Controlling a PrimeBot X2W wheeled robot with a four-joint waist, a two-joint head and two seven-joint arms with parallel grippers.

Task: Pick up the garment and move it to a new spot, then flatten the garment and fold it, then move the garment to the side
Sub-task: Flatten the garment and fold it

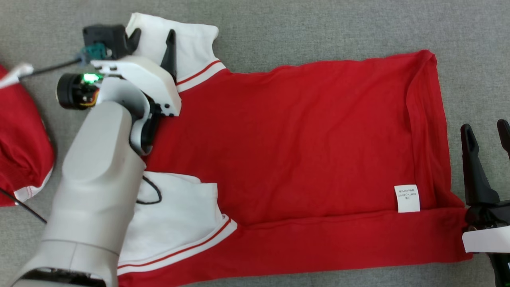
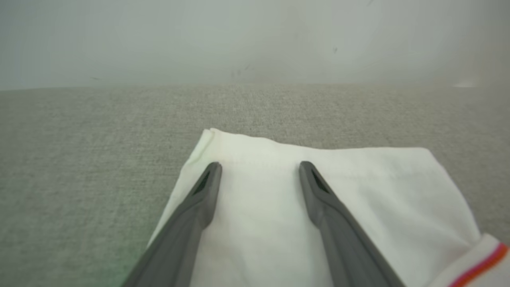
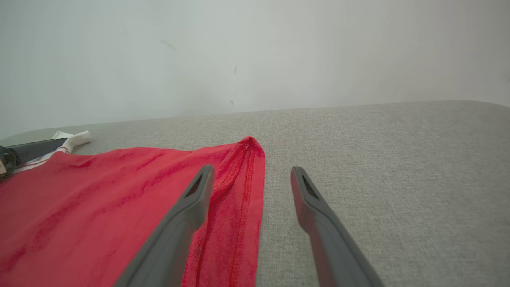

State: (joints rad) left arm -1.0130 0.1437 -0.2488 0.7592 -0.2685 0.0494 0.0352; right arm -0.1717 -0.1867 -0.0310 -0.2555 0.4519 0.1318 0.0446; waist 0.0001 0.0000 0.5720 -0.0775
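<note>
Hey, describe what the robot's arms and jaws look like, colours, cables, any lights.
The left arm is a smooth pale grey tube ending in a white wrist shell, with a green light, a black cable and a black round module. Both sets of jaws are long, dark grey, tapered, with a slot near each tip.

Left pincer (image 2: 259, 165) jaws spread wide, both dark fingers (image 2: 199, 207) low over a white garment sleeve (image 2: 378, 191), nothing between them. Sleeve lies flat on the grey cloth-covered table (image 2: 79, 159), its stitched hem just beyond the fingertips. Left finger sits near the sleeve's left edge. Red-striped trim (image 2: 482, 263) at near right. Pale wall (image 2: 239, 40) beyond the table's far edge.
</note>
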